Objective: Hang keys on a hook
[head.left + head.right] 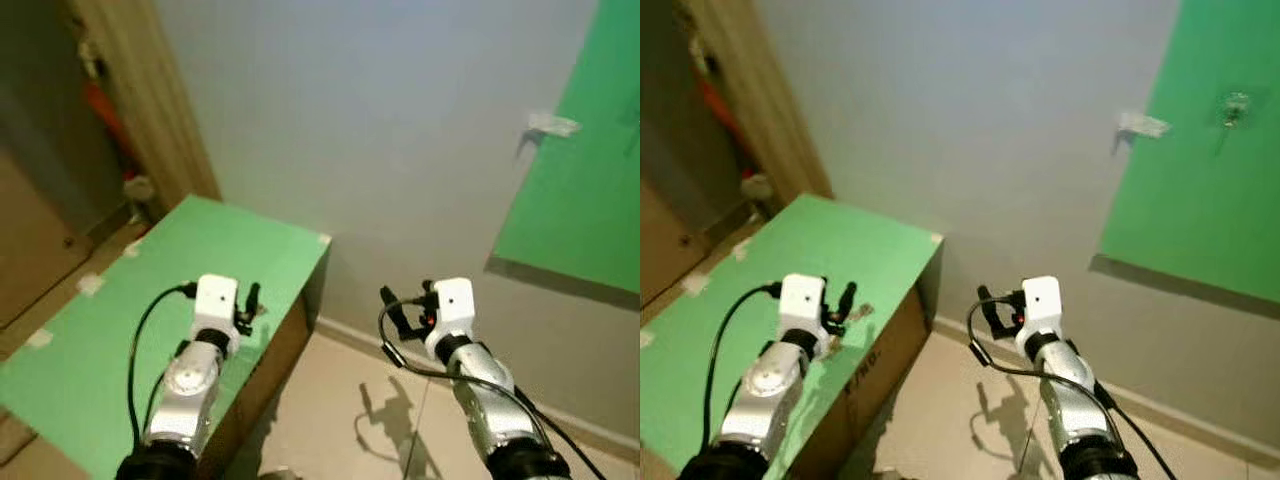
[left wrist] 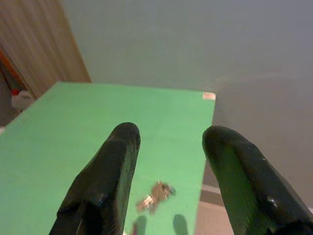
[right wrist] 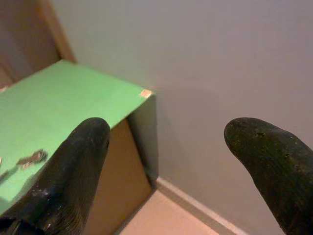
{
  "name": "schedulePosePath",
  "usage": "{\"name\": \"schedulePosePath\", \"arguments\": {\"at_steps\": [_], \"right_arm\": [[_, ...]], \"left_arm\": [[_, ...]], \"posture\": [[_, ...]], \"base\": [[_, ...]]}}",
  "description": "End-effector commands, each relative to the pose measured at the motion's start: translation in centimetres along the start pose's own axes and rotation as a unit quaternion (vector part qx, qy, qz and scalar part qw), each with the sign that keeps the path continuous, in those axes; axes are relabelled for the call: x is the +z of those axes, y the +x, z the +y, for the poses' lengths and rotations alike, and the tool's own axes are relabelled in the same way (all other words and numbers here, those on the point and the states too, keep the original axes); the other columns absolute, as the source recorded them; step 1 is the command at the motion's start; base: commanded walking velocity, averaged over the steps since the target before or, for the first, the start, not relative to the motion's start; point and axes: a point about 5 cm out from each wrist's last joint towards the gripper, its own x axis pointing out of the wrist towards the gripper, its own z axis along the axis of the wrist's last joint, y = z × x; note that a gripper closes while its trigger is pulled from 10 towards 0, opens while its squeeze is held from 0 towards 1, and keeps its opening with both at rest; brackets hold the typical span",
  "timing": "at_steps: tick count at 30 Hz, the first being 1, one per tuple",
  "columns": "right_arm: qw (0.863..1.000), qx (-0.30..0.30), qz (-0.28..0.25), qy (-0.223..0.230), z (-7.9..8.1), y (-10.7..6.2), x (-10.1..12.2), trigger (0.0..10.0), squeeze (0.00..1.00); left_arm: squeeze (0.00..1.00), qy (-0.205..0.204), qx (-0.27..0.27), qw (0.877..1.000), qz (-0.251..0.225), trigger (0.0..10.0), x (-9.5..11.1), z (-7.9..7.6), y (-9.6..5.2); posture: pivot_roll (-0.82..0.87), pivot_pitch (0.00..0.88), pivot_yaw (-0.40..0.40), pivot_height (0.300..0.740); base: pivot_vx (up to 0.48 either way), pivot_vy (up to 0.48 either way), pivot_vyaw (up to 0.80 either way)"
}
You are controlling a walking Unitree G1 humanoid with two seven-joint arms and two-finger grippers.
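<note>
A small bunch of keys (image 2: 155, 196) lies on the green top of a cardboard box (image 1: 120, 330), near its right edge; the keys (image 1: 860, 312) sit just beyond my left gripper. My left gripper (image 1: 248, 302) hovers open above the box top, its fingers (image 2: 110, 176) on either side of the keys as seen from the wrist. My right gripper (image 1: 400, 310) is open in the air over the floor, right of the box, with nothing in it. A metal hook (image 1: 1236, 106) is fixed high on a green panel (image 1: 1200, 200) on the wall at the right.
A white piece of tape (image 1: 1140, 125) sticks at the green panel's left edge. A wooden door frame (image 1: 150, 110) with an orange item (image 1: 105, 110) and a white bottle (image 1: 138, 188) stands at the left. Beige tiled floor (image 1: 340, 400) lies between box and wall.
</note>
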Motion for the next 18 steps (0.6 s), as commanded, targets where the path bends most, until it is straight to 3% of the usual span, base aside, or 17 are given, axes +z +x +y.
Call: {"name": "schedulePosePath", "arguments": {"at_steps": [1,18], "right_arm": [[1.0,0.0,-0.016,0.003,-0.07,-0.07,0.51,10.0,0.0],[1.0,0.021,-0.013,-0.012,0.19,0.2,0.9,10.0,0.0]], "left_arm": [[0.0,0.007,0.008,1.0,-0.003,10.0,0.09,0.16,-0.19],[0.0,0.007,0.023,1.0,0.011,10.0,-0.65,0.06,-0.66]], "posture": [[-0.2,0.0,0.09,0.74],[-0.18,0.0,0.07,0.74]], "base": [[0.0,0.0,0.58],[0.0,0.0,0.55]]}}
